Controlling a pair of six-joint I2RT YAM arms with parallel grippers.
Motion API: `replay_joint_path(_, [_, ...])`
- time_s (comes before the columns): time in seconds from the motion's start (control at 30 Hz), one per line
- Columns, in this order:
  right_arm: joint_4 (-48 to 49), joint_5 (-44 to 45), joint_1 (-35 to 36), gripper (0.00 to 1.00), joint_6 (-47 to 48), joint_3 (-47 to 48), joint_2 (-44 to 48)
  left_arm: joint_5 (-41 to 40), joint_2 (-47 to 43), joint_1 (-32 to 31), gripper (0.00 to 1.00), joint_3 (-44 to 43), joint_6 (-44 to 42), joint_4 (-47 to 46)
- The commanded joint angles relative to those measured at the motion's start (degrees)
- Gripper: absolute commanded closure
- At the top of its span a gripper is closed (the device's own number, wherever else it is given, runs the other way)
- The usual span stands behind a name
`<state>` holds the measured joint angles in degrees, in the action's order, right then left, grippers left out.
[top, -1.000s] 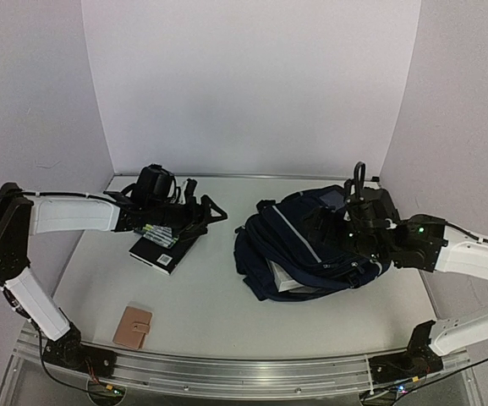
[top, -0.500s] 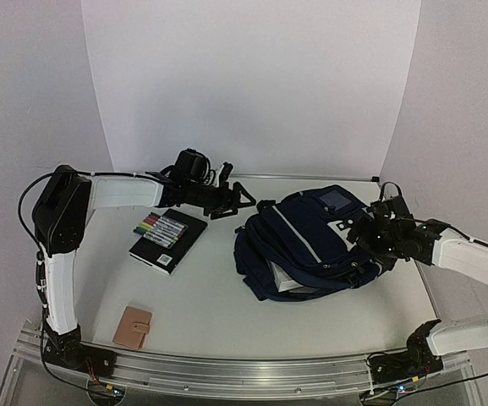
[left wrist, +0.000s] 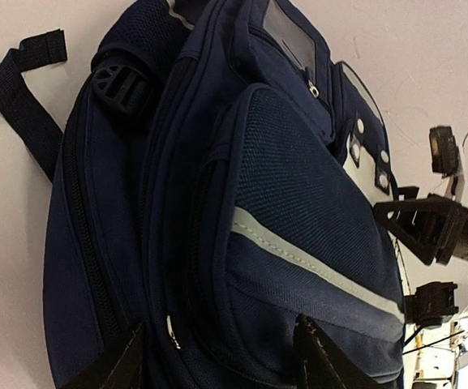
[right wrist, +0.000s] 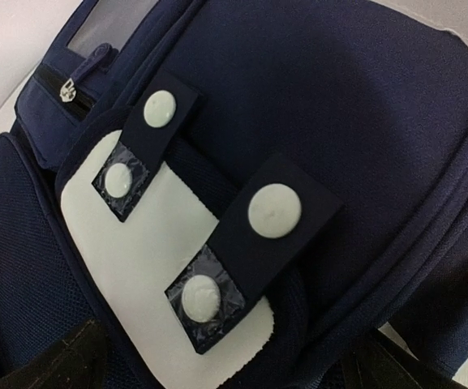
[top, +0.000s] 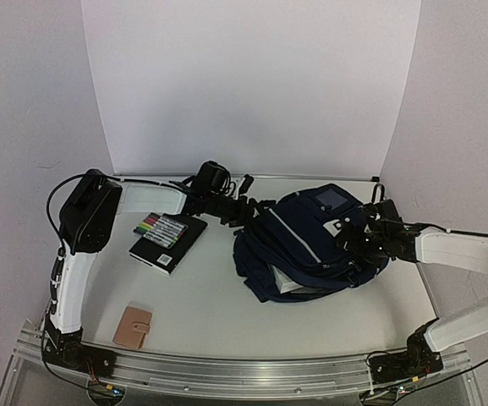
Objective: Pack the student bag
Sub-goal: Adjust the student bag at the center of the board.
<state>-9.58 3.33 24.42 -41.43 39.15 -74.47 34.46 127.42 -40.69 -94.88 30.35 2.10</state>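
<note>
The student bag [top: 303, 245] is a dark navy backpack with a grey stripe, lying at the centre right of the table. My left gripper [top: 245, 208] is open at the bag's upper left edge. In the left wrist view its fingers [left wrist: 315, 356] straddle the bag [left wrist: 282, 178] near a zip pull, with no grip on it. My right gripper [top: 355, 233] is open at the bag's right end. In the right wrist view it [right wrist: 234, 369] hovers close over the white patch [right wrist: 152, 243] with snap tabs. A white item [top: 282, 280] shows in the bag's lower opening.
A black notebook [top: 174, 247] with a pack of coloured markers [top: 161, 228] on it lies left of the bag. A tan wallet [top: 133, 326] lies near the front left. White walls enclose the back and sides. My right gripper also shows in the left wrist view [left wrist: 436, 231].
My left arm has swung right, from over the notebook to the bag's upper left edge. My right gripper has moved left and down, close to the bag's white patch.
</note>
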Motion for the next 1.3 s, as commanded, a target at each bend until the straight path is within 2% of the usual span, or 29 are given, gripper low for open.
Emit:
replay_joint_path(0.0, [11.7, -11.1, 0.7, 0.07, 11.5, 5.2, -6.6, 4.5, -9.8, -4.1, 0.43, 9.1, -2.2, -4.2])
replay_joint_path(0.13, [14.3, -17.6, 1.0, 0.09, 16.5, 10.6, -14.8, -0.7, -17.9, -7.5, 0.43, 19.3, -1.6, -4.9])
replay_joint_path(0.3, [15.4, -18.8, 3.4, 0.08, 18.0, 17.3, -22.5, -12.0, -29.3, -10.6, 0.41, 29.9, 2.7, -2.7])
replay_joint_path(0.47, [15.8, -18.3, 5.9, 0.04, 18.3, 22.0, -24.7, -21.2, -44.4, -12.4, 0.35, 41.3, 7.1, -2.5])
replay_joint_path(0.6, [14.1, -14.4, 6.7, 0.02, 17.1, 23.7, -22.0, -27.9, -52.8, -12.4, 0.27, 46.8, 11.7, 4.9])
replay_joint_path(0.73, [7.4, -4.4, 8.9, 0.02, 14.5, 24.4, -14.3, -31.6, -54.1, -12.1, 0.2, 46.9, 17.9, 13.1])
replay_joint_path(0.8, [3.1, 0.8, 10.8, 0.02, 12.8, 24.4, -9.5, -30.7, -53.5, -11.8, 0.19, 46.8, 20.2, 12.9])
replay_joint_path(0.9, [-0.8, 2.7, 15.1, 0.05, 8.9, 23.4, -3.7, -29.4, -52.5, -11.2, 0.15, 46.7, 23.4, 11.4])
replay_joint_path(0.97, [-1.9, 2.3, 18.9, 0.1, 5.8, 21.7, 0.0, -29.1, -52.1, -10.5, 0.13, 47.2, 25.2, 10.5])
replay_joint_path(1.1, [-2.2, 0.1, 26.5, 0.24, 0.4, 18.1, 2.6, -26.0, -51.3, -8.9, 0.12, 51.7, 29.5, 3.6])
replay_joint_path(1.27, [-1.3, 3.3, 41.5, 0.34, -4.2, 18.5, 0.0, -22.2, -48.2, -8.3, 0.21, 55.9, 34.2, -5.3])
